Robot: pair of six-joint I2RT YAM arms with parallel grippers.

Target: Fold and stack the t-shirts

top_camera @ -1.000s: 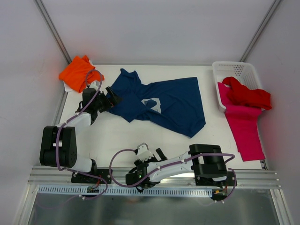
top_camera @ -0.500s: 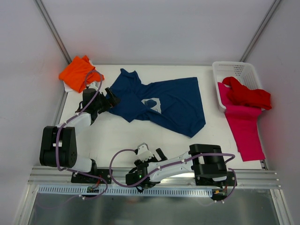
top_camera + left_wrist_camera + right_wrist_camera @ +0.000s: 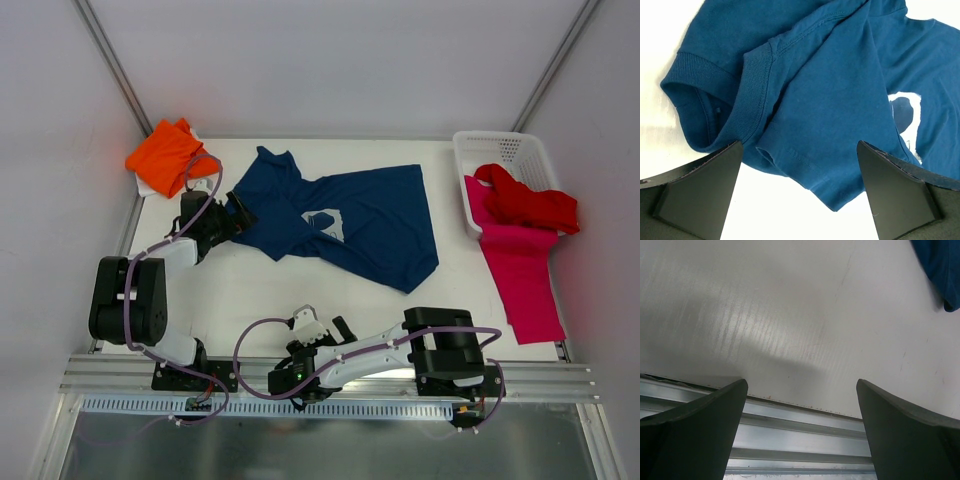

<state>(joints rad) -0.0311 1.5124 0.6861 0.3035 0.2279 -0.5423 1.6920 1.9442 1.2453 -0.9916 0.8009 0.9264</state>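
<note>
The navy tee point(image 3: 350, 220) lies spread and rumpled across the middle of the desk point(image 3: 250, 290), print up. The left end effector point(image 3: 238, 212) hovers at its collar and sleeve, fingers wide apart, gripping nothing. The right end effector point(image 3: 801, 385) sits low by the desk's near edge, also spread wide and empty. The orange tee point(image 3: 168, 155) is bunched in the far left corner. The red tee point(image 3: 530, 205) and pink tee point(image 3: 522, 270) spill from the basket point(image 3: 505, 148) at right.

Bare table point(image 3: 250, 290) lies open in front of the navy t-shirt point(image 3: 380, 220), while the basket point(image 3: 510, 148) and pink t-shirt point(image 3: 520, 270) crowd the right edge.
</note>
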